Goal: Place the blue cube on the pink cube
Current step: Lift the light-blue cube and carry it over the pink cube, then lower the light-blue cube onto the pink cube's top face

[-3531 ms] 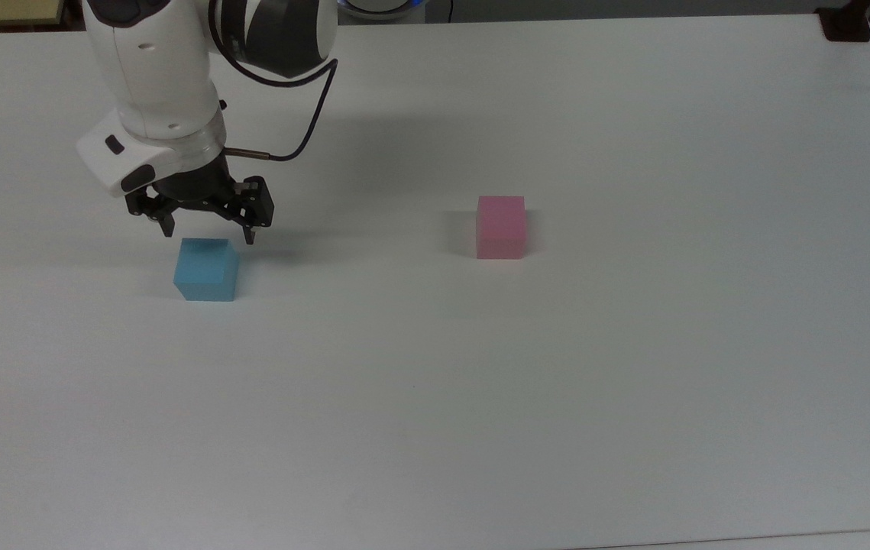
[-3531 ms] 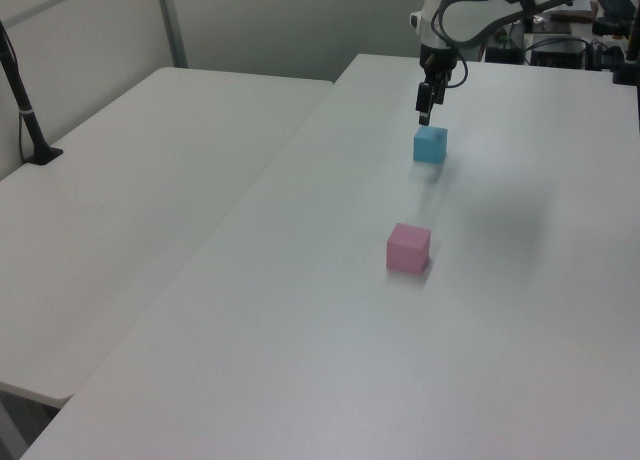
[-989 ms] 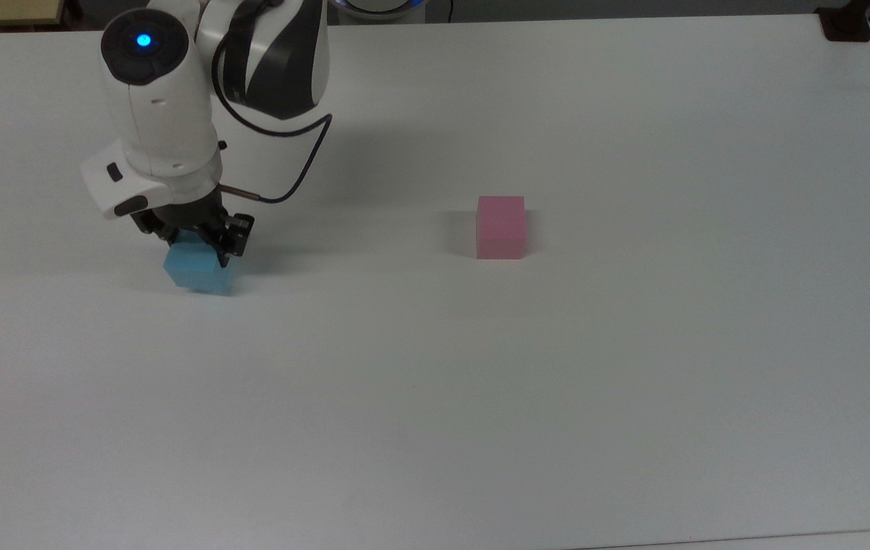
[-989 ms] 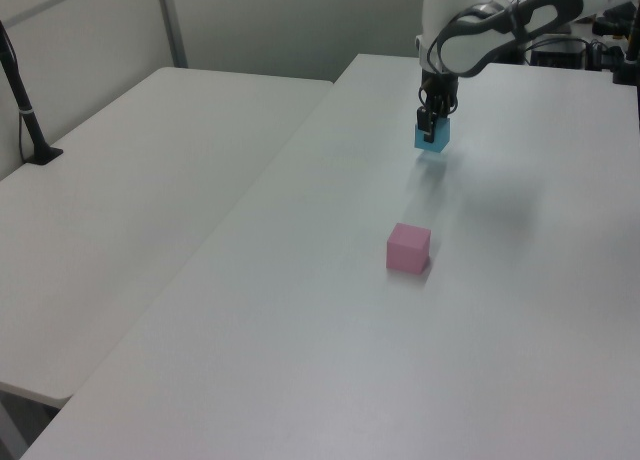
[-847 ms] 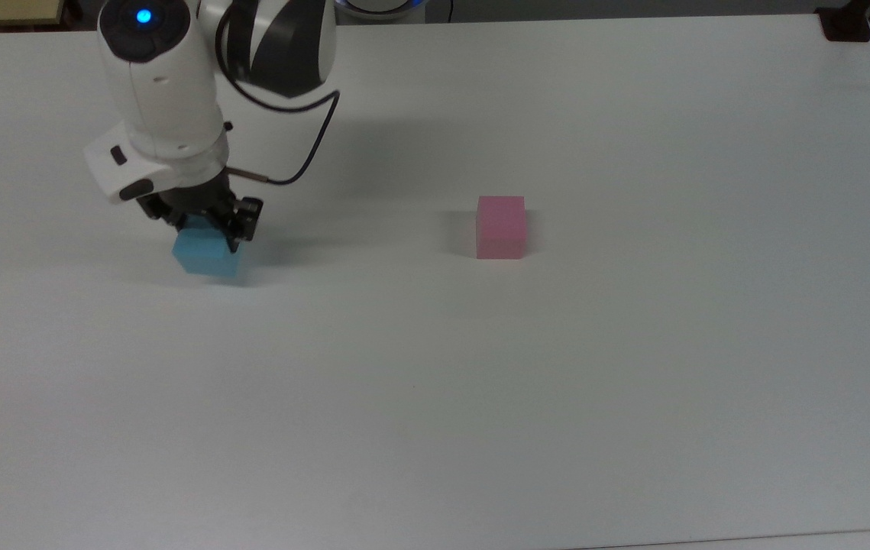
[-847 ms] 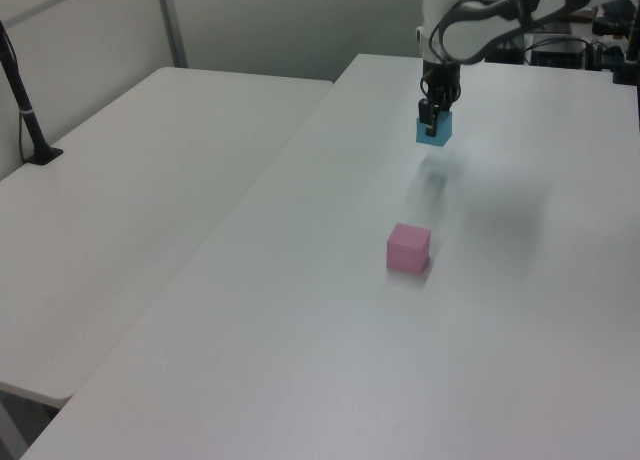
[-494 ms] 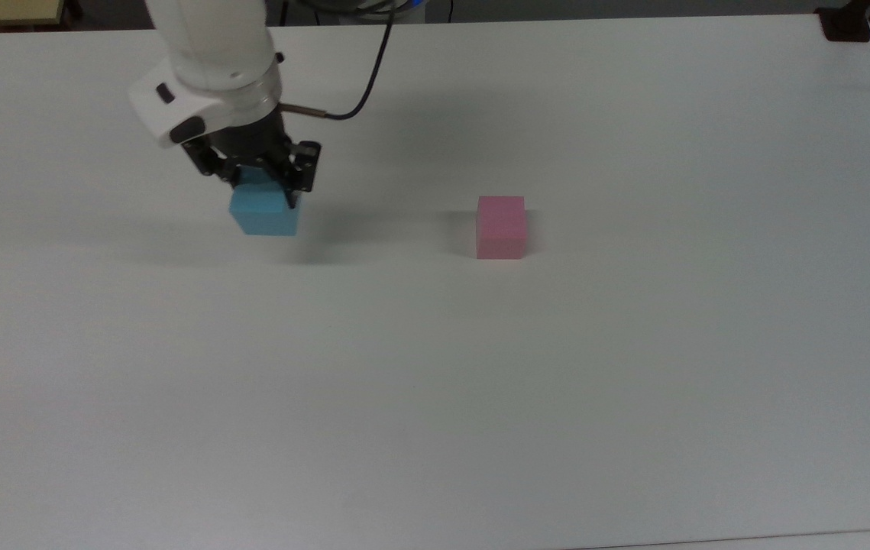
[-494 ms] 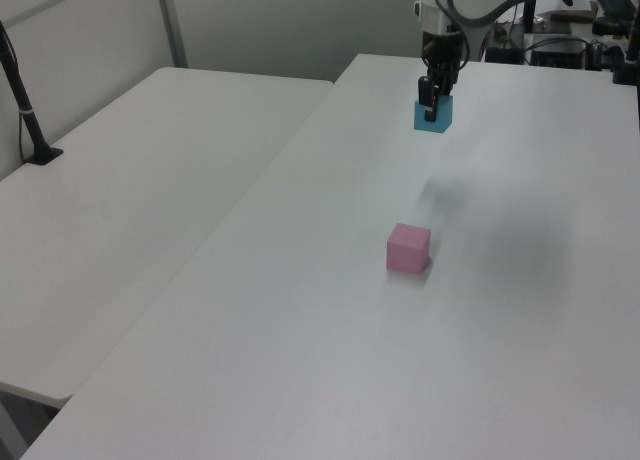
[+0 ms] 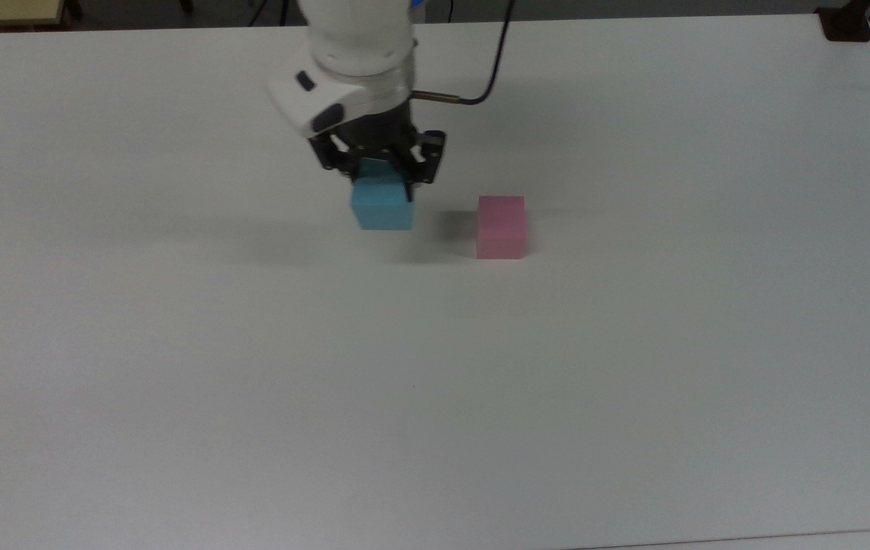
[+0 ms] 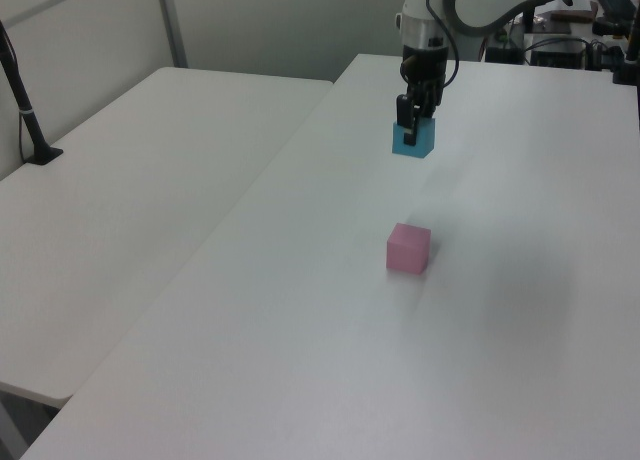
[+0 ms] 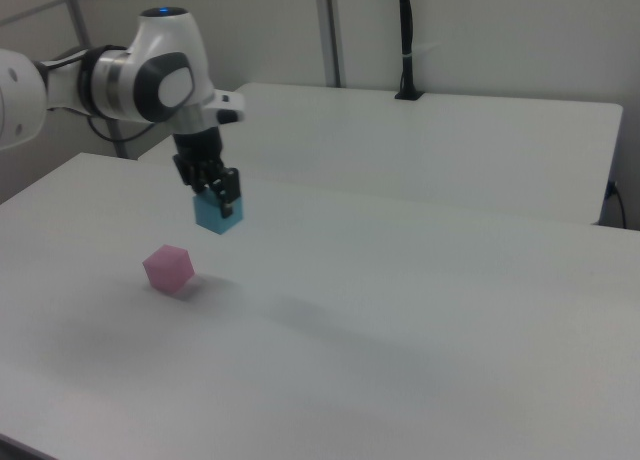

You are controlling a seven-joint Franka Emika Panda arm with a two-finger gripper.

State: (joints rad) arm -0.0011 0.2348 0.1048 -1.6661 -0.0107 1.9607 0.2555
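Note:
My gripper (image 9: 382, 183) (image 10: 411, 132) (image 11: 216, 197) is shut on the blue cube (image 9: 382, 205) (image 10: 413, 139) (image 11: 219, 215) and holds it in the air above the white table (image 9: 435, 367). The pink cube (image 9: 501, 226) (image 10: 408, 248) (image 11: 168, 268) rests on the table, to the right of the held cube in the top view. In the right view the blue cube hangs higher than the pink one and a little to its right. A soft shadow lies on the table under the held cube.
A second white table (image 10: 130, 180) (image 11: 430, 140) adjoins this one. A black post (image 10: 25, 110) (image 11: 405, 40) is clamped at its far side. Equipment and cables (image 10: 580, 30) sit beyond the table's end in the left view.
The gripper closed on the blue cube, lifted it off the table, and carried it rightward in the top view toward the pink cube. The pink cube has not moved.

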